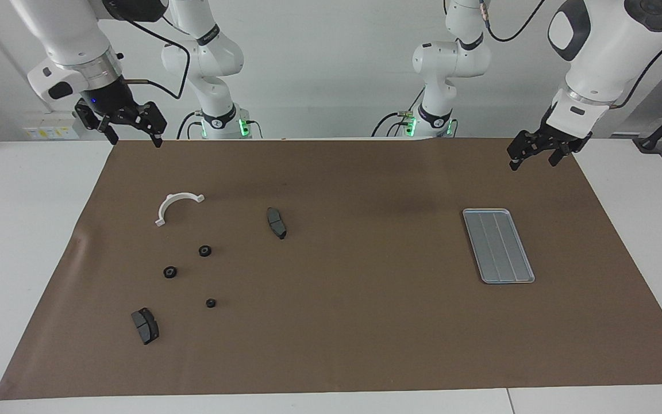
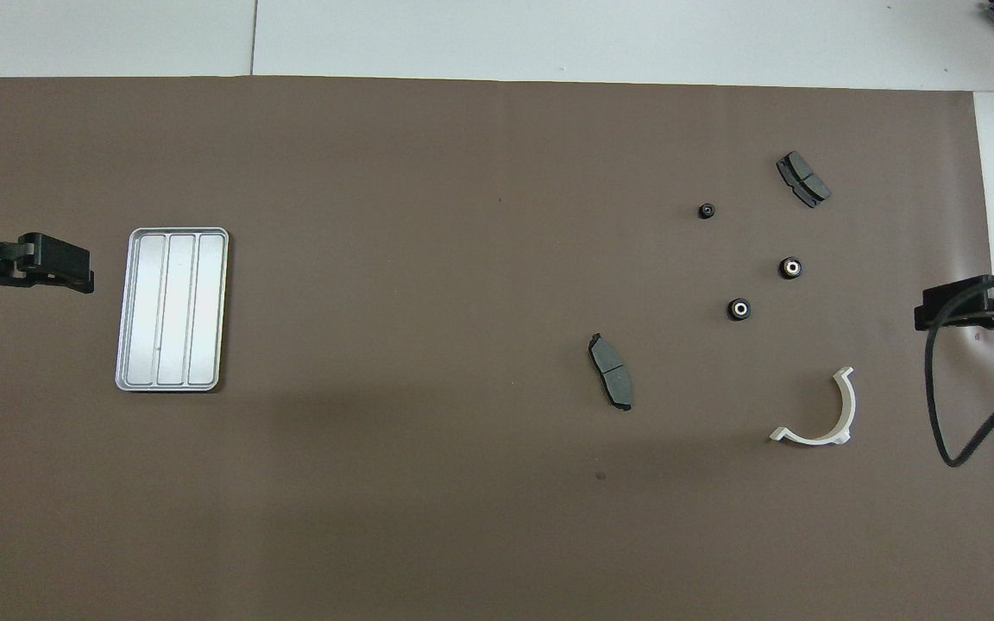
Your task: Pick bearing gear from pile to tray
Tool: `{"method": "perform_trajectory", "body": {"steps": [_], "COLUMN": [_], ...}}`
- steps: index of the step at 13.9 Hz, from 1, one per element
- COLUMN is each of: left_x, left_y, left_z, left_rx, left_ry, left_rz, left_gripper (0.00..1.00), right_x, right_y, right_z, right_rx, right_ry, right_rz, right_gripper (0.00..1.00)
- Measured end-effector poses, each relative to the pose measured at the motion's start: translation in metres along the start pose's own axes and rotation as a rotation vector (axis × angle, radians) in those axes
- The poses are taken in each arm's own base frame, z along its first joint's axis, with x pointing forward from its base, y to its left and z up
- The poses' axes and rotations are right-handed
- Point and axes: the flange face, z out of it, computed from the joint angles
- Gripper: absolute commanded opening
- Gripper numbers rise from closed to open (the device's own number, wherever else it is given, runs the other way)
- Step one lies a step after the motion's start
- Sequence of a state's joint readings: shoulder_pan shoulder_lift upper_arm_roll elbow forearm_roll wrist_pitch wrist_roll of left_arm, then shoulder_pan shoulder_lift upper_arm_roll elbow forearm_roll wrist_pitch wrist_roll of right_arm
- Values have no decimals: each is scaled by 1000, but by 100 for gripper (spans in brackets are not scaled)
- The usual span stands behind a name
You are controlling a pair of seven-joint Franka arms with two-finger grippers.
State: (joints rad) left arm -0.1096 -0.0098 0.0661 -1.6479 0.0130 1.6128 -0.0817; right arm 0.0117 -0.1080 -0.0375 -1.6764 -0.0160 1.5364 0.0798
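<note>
Three gears (image 1: 205, 250) lie loose below my right gripper (image 1: 131, 133), jaws spread, empty; the tray (image 1: 498, 246) sits under my idle, spread left gripper (image 1: 533, 158). I'd drop squarely over one gear.

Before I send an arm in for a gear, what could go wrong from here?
1. The three black gears are small and round; open fingers could nudge one so it rolls off.
2. The tray sits at the left arm's end and the gears at the right arm's, so the right gripper may need a long carry or a handover to the left gripper.
</note>
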Motion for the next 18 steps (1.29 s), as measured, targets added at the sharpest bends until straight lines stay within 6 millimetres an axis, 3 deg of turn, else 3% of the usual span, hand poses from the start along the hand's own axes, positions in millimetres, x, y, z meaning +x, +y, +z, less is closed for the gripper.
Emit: {"method": "perform_trajectory", "body": {"steps": [11,14,18], "left_x": [0,0,0], "left_y": [0,0,0], "left_z": [0,0,0], "left_rx": [0,0,0], "left_ry": [0,0,0], "left_rz": [0,0,0], "left_gripper": [100,100,100], "right_x": [8,20,43], "right_y": [-1,0,15], "right_z": [10,29,72], "right_rx": [3,5,1], "right_ry": [37,71,79], "right_rz": [-1,-12,-52], "right_gripper": [100,100,100]}}
